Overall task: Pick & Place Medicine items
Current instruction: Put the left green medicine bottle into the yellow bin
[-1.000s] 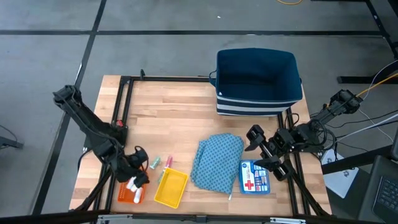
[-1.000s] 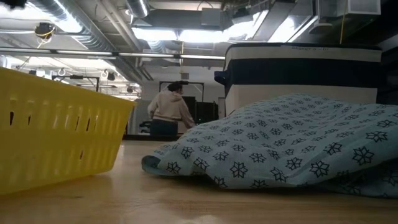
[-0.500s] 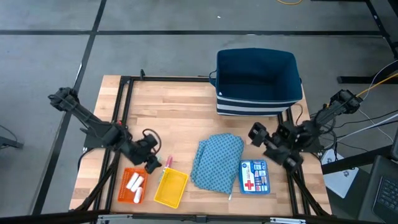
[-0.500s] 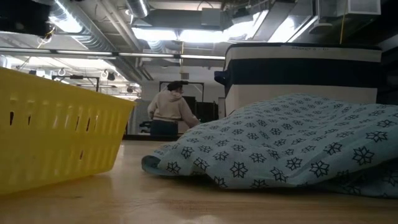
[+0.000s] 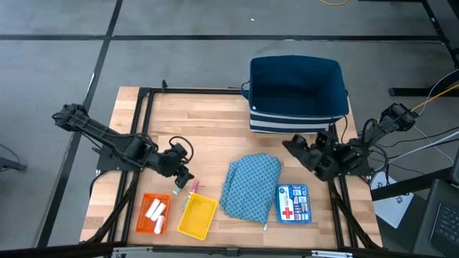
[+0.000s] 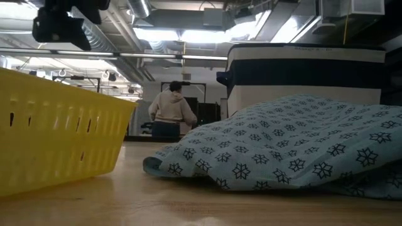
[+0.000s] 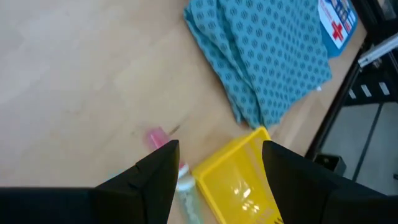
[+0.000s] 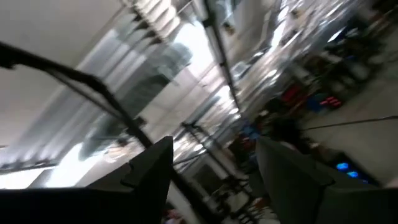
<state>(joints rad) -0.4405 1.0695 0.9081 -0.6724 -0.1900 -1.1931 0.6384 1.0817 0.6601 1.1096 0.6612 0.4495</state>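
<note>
My left gripper (image 5: pixel 181 174) hangs open and empty over the table, well above a thin pink stick (image 7: pixel 155 136) and a pale green-and-white piece (image 7: pixel 185 186) lying flat on the wood; both show between its fingers in the left wrist view. Three white tubes (image 5: pixel 155 212) lie in an orange tray (image 5: pixel 143 222) at the near left. The pink stick (image 5: pixel 192 186) lies just beyond the yellow basket (image 5: pixel 197 217). My right gripper (image 5: pixel 294 145) is open and empty, raised near the right edge; its wrist view shows the ceiling and the cluttered room.
A blue patterned cloth (image 5: pixel 247 184) lies folded mid-table, with a first-aid pouch (image 5: pixel 293 203) to its right. A navy bin (image 5: pixel 297 89) stands at the far edge. In the low view the yellow basket (image 6: pixel 56 132) fills the left and a person (image 6: pixel 171 110) stands in the room behind.
My left gripper has risen from the orange tray and moved toward the far edge and right, ending above the pink stick; the white tubes stay in the tray. My right gripper has moved from over the first-aid pouch toward the far edge.
</note>
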